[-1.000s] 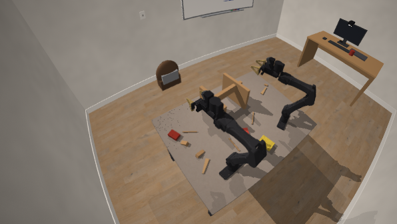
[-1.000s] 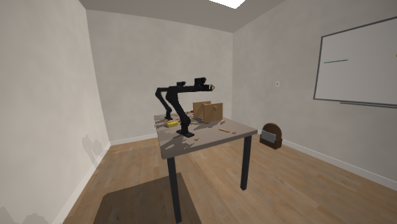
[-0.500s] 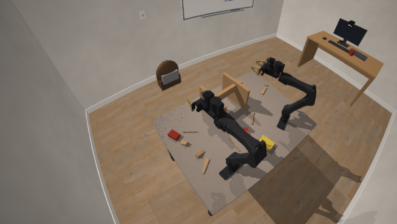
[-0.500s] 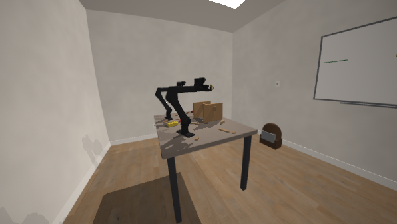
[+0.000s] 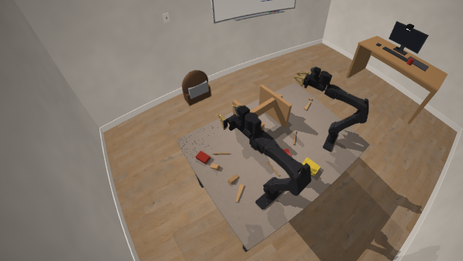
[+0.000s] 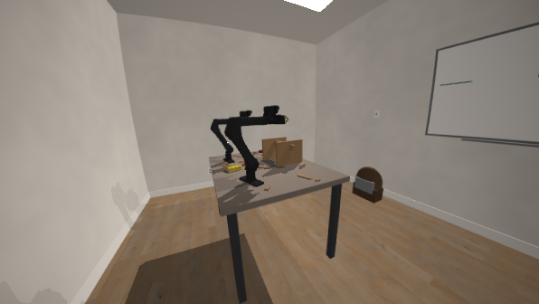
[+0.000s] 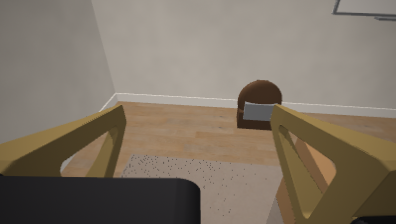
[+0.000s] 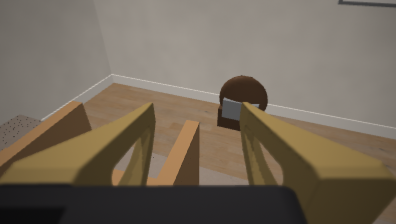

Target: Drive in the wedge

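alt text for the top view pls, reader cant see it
Two black arms reach over a table; between their open fingers stand two boards joined by a rail, with wood pieces, red blocks and a yellow block scattered around.
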Robot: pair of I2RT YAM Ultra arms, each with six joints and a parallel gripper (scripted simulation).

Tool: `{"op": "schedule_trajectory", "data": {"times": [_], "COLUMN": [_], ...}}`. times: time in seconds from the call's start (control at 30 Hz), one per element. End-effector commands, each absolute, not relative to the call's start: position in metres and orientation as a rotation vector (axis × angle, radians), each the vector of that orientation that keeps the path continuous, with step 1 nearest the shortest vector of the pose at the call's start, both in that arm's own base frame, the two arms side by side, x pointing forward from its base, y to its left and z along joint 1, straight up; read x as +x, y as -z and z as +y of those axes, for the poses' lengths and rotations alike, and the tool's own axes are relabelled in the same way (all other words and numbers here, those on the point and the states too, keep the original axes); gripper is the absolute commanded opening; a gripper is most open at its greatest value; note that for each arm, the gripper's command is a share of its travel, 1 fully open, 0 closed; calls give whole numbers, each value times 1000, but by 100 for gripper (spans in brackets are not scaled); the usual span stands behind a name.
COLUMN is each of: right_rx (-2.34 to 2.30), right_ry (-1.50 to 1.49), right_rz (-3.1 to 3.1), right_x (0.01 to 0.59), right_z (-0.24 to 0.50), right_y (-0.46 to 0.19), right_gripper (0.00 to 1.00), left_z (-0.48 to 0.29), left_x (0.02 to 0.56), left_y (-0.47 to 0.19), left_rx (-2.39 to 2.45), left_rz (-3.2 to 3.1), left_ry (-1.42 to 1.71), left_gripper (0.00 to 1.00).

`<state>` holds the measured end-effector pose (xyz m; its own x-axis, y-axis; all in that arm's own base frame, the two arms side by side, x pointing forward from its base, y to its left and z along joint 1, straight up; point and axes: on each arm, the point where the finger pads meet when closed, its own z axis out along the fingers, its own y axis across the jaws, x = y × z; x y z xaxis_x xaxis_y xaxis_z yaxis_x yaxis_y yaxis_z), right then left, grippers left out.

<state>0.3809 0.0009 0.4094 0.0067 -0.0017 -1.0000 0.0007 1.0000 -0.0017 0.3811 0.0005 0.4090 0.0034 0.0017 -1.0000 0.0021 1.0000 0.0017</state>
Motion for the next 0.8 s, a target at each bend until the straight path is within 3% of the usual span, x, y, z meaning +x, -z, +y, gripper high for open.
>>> {"op": "schedule_trajectory", "data": {"times": [0.0, 0.3, 0.33, 0.77], "right_rx": [-1, 0, -1, 0], "right_ry": [-12, -12, -12, -12], "right_rz": [1536, 1526, 1528, 1542], "right_x": [383, 376, 377, 377], "right_z": [3, 3, 3, 3], "right_y": [-420, -423, -421, -417], "right_gripper": [52, 52, 52, 52], "left_z": [6, 2, 2, 1], "left_x": [382, 386, 386, 376], "left_y": [-404, -398, -396, -418], "left_rx": [-15, -7, -7, -7], "left_rz": [1568, 1594, 1599, 1544], "left_ry": [-8, 0, 0, 1], "left_gripper": [100, 100, 53, 53]}}
